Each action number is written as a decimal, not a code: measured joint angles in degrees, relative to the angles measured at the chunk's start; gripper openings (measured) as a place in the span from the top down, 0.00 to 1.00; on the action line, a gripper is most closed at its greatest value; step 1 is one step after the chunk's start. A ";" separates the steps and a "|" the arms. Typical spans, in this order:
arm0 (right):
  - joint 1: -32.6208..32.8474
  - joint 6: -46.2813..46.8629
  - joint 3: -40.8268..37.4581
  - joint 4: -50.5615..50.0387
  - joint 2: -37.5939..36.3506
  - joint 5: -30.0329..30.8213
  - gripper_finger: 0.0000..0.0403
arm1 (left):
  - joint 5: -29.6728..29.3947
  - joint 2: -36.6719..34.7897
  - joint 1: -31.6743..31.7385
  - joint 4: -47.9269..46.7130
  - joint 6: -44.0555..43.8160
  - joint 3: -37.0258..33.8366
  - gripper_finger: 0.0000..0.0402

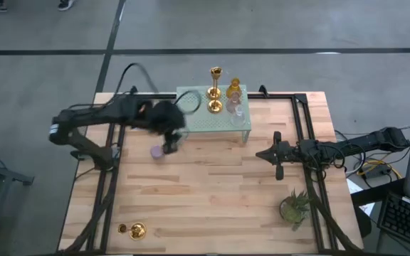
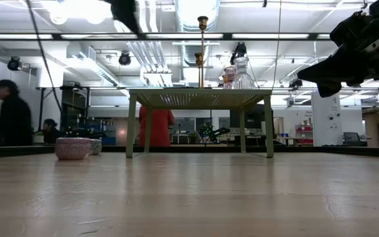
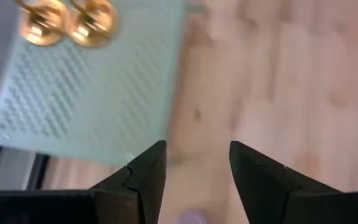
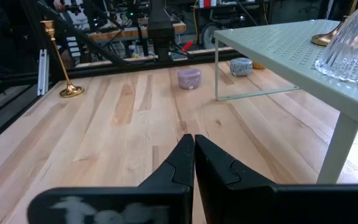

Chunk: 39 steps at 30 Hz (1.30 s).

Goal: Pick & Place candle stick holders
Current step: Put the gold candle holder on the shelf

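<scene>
Several candle stick holders sit on a pale green perforated metal rack [image 1: 203,122] standing at the middle of the far edge of the light wooden worktop [image 1: 212,206]. On the rack's right half stand a tall shiny gold stemmed holder with a round base [image 1: 215,91], an amber glass holder [image 1: 234,88] and a clear cut-glass holder [image 1: 238,112], close together. On the bare wood just in front of the rack's left end rests a small round pale purple cup [image 1: 157,152]; the right wrist view shows a second small greyish cup [image 4: 241,66] near it. Another gold stemmed holder [image 1: 135,230] stands alone by the worktop's near left corner.

The left pincer [image 1: 169,144] hovers high above the worktop, near the rack's left end, its two dark fingers [image 3: 143,177] parted with a moderate gap and nothing between them. The right pincer [image 1: 276,154] waits over the right part of the worktop, well apart from the rack, its fingers pressed together and empty.

A small green potted plant [image 1: 293,206] stands near the right edge, toward the near side. Beyond the worktop, people stand in the room, one in a dark cap [image 2: 8,118] and one in red [image 2: 156,126].
</scene>
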 joint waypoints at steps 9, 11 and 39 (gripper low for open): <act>0.00 0.00 0.00 -0.02 0.02 0.00 0.98 | 0.48 -15.46 -18.63 -2.74 -17.66 -16.54 0.55; 0.00 0.00 0.00 -0.02 0.02 0.00 0.98 | 2.46 -17.37 -22.75 -2.86 -20.83 -19.56 0.56; 0.00 -0.04 0.00 -0.02 0.02 0.00 0.98 | 3.12 -11.91 -69.13 5.44 -65.22 -28.82 0.57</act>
